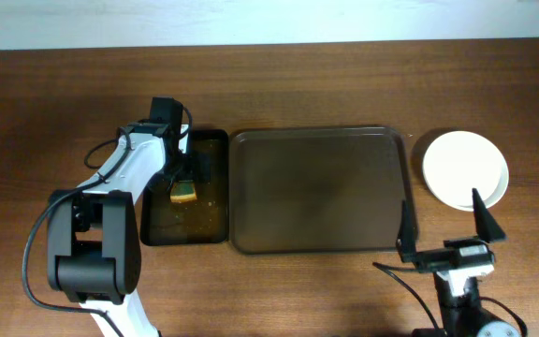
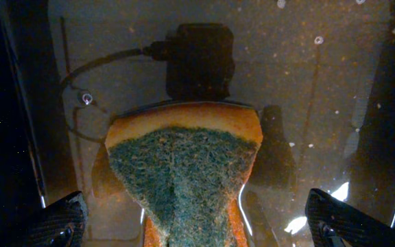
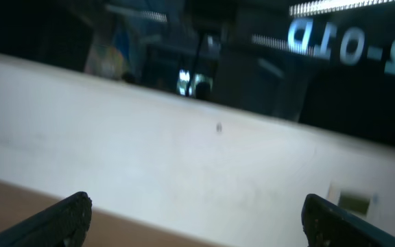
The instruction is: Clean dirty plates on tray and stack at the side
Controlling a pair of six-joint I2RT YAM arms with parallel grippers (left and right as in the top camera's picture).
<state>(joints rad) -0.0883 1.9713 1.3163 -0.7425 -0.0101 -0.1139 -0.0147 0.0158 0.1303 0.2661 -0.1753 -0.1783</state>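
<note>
Plates (image 1: 465, 169) stacked at upper right, just off the tray (image 1: 321, 192) at centre, sponge (image 1: 184, 193) in wet basin (image 1: 209, 225) left of centre, left gripper (image 1: 187, 173) above sponge, jaws spread, right gripper (image 1: 441, 204) lower right, jaws spread.

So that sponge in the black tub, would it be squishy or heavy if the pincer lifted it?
Probably squishy: the sponge shows a fuzzy green scrub face over orange foam. Possibly heavier than it looks and drippy, since the black tub looks wet and reflective. Flat-sided, so unlikely to roll.
</note>
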